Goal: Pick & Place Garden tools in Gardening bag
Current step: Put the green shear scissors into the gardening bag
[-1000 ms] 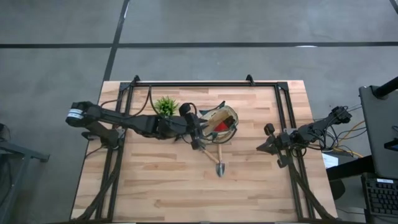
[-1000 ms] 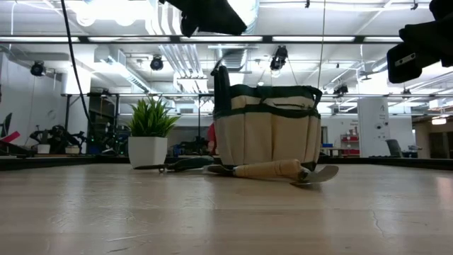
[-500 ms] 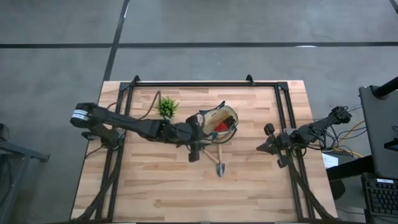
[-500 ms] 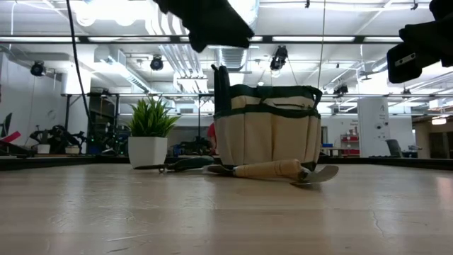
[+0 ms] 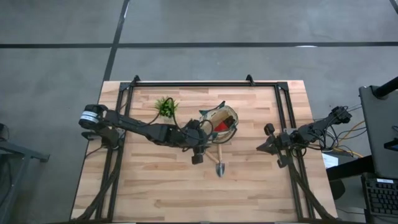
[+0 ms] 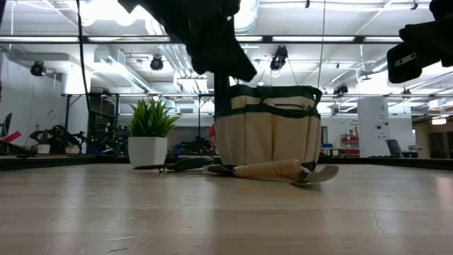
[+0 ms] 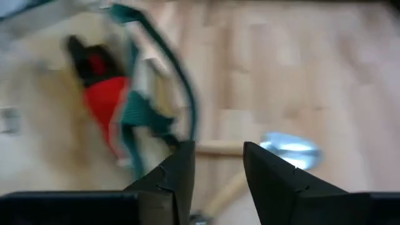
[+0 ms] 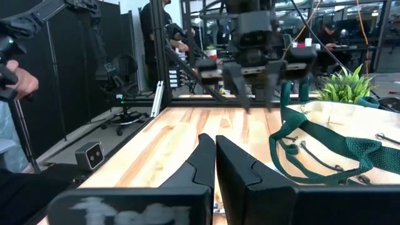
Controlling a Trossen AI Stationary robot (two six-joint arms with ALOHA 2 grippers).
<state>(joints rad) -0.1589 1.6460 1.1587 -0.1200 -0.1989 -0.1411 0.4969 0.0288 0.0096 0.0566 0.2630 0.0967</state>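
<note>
High view: left gripper [image 5: 198,158] sits just beside the gardening bag [image 5: 221,121], over the trowel [image 5: 219,163] lying on the wood table [image 5: 155,186], prob lining up a pick. Right gripper [image 5: 268,144] parked well apart nr table's right edge. Plant [image 5: 165,106] beside bag.

Low view: bag upright, trowel flat in front of it; lab ceiling lights behind.

Left wrist: fingers [image 7: 177,172] narrowly apart, empty; red-headed piece [image 7: 103,106] already in bag.

Right wrist: fingers [image 8: 203,159] pressed together, empty; a person's hand [image 8: 17,78] at the room's edge.
</note>
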